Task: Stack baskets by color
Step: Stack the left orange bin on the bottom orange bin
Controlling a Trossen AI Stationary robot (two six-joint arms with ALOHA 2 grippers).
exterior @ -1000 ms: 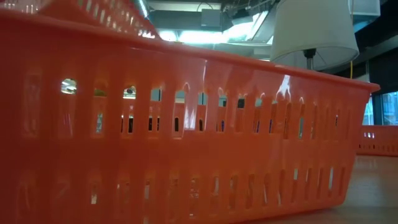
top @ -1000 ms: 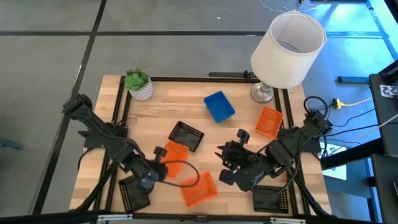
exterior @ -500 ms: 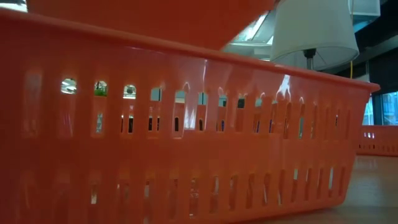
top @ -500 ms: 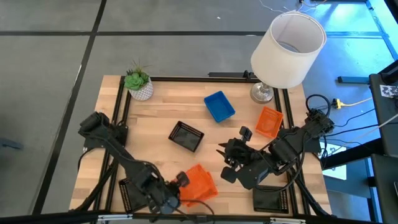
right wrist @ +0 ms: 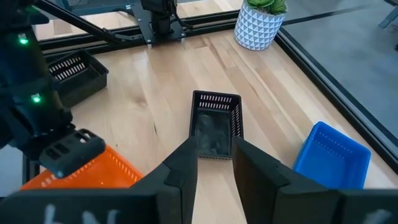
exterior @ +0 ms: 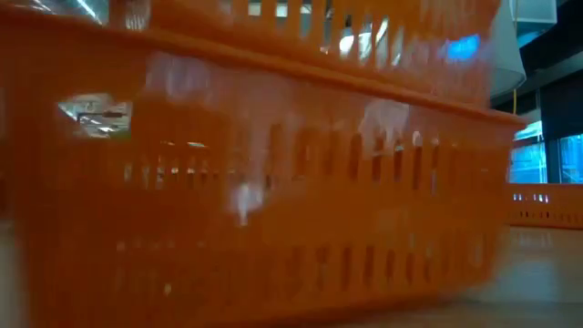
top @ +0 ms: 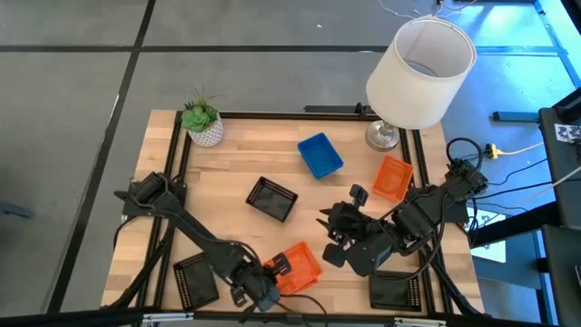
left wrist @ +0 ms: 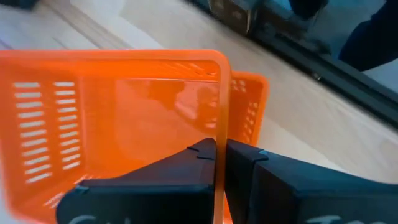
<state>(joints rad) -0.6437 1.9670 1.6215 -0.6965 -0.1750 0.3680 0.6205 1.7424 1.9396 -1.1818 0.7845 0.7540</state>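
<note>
From above you see your left claw [top: 272,272] clamped on the rim of an orange basket [top: 298,268] at the desk's [top: 227,168] near edge, your right claw [top: 329,238] spread and empty beside it. The left wrist view shows that basket's wall pinched between the fingers [left wrist: 186,165], a second orange basket [left wrist: 249,115] under it. The right wrist view looks past parted fingers [right wrist: 180,168] at a black basket [right wrist: 216,124] mid-desk.

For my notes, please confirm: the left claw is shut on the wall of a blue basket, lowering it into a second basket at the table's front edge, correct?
Not quite: the basket in the left claw is orange, not blue. The left wrist view shows the held orange basket pinched by its wall, with a second orange basket under it. The only blue basket lies untouched on the table.
</note>
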